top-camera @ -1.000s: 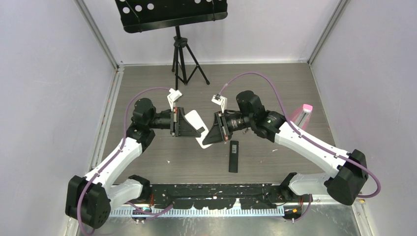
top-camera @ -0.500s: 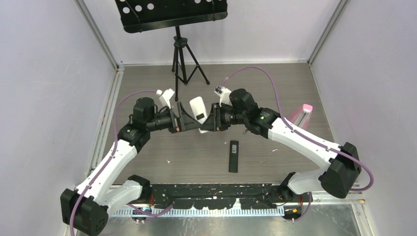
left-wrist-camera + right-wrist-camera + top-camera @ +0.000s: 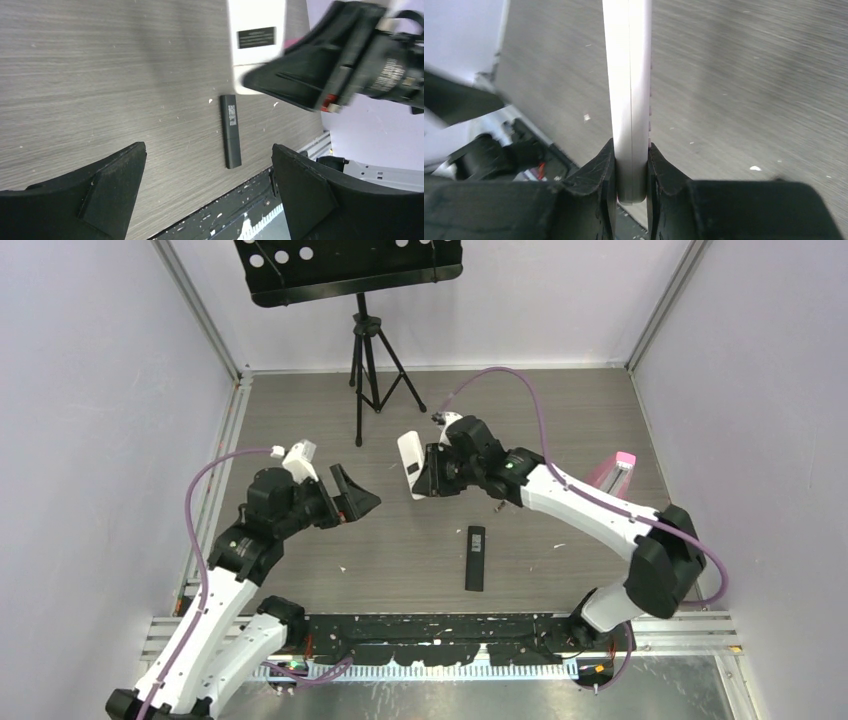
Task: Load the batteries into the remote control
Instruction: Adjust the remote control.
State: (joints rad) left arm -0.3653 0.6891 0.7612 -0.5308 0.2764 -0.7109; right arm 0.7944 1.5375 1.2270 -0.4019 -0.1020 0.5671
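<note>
Tabletop (image 3: 300,410): grey wood-grain. Right jaws clenched on white remote (image 3: 409,462), held edge-on off the surface. Left jaws released, gripping nothing, well apart to its left. Black remote (image 3: 475,558) lies flat, base-side of right jaws. Pink-topped box (image 3: 612,475) behind right arm, contents unreadable.

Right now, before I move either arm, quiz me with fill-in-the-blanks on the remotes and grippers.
The white remote is clamped in the ____.
The left gripper is ____ and empty.
The black remote lies flat on the ____.
Missing: right gripper; open; table.
</note>
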